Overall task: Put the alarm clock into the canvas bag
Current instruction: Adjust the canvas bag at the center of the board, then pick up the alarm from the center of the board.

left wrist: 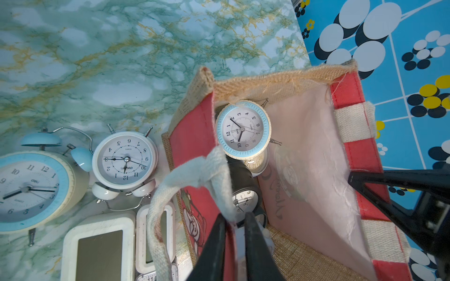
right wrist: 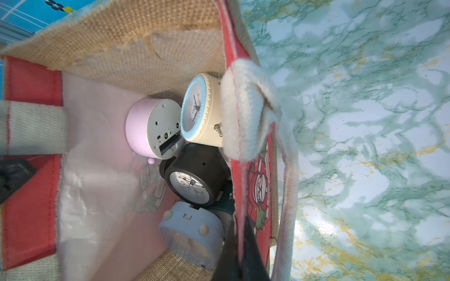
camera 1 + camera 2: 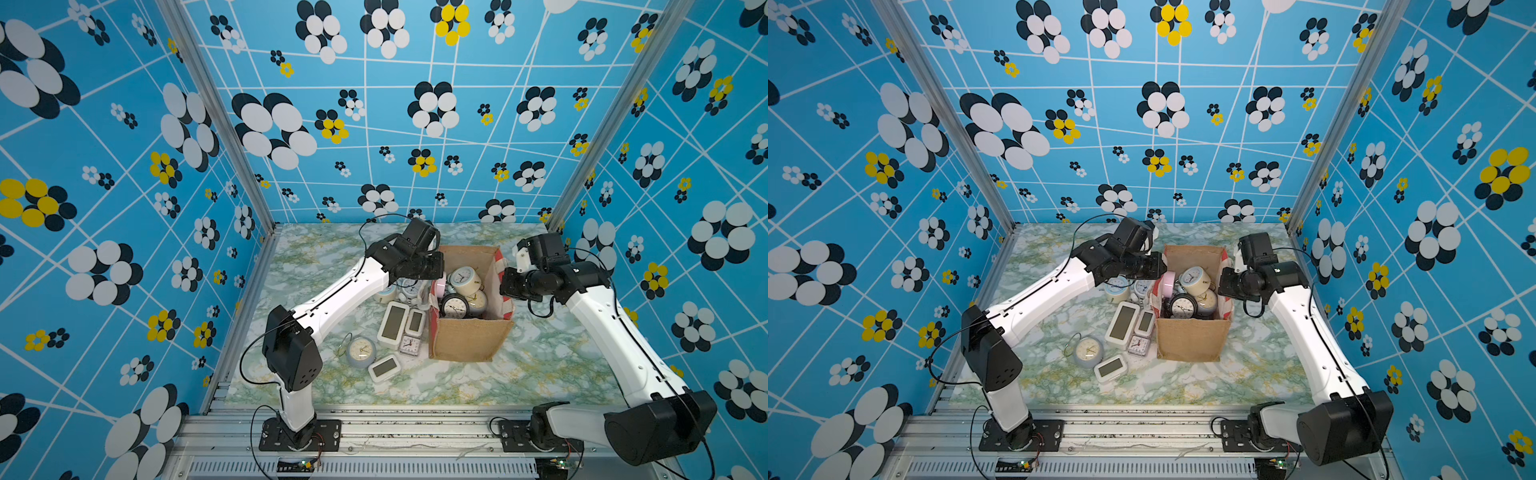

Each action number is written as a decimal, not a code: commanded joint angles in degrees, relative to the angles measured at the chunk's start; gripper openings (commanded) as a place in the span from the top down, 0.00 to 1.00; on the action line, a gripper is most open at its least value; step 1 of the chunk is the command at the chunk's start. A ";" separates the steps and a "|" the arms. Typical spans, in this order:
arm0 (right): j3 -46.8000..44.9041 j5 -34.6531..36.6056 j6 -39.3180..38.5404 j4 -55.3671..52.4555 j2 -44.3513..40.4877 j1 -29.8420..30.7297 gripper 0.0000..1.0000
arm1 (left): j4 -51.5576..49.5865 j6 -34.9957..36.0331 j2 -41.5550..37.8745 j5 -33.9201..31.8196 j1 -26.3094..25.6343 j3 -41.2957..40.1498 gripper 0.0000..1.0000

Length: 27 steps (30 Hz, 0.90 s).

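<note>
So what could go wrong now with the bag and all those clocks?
1. The right gripper pinches a wall of the bag. A hard pull might tip it and spill the clocks inside.
2. The handle loops right by the left gripper and could snag it.
3. The table clocks lie close beside the bag, so dragging it might shove them.

One bag (image 3: 469, 345) with five round clocks inside: a pink one (image 3: 440, 286), a blue-rimmed one (image 3: 464, 280), a black one (image 3: 455, 307), a cream one (image 3: 478, 300) and a grey-blue one (image 2: 192, 231). On the table (image 3: 540, 365) there are three more round clocks (image 3: 384, 294) (image 3: 409, 286) (image 3: 361, 352), three white digital clocks (image 3: 392, 324) (image 3: 415, 322) (image 3: 384, 368) and one small square clock (image 3: 409, 345). Two robot arms (image 3: 340, 295) (image 3: 602, 328)
</note>
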 commanded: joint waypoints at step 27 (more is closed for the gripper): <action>0.34 1.37 -0.64 -2.27 -0.89 0.23 1.00 | -13.44 31.73 2.10 7.25 18.53 -3.21 0.25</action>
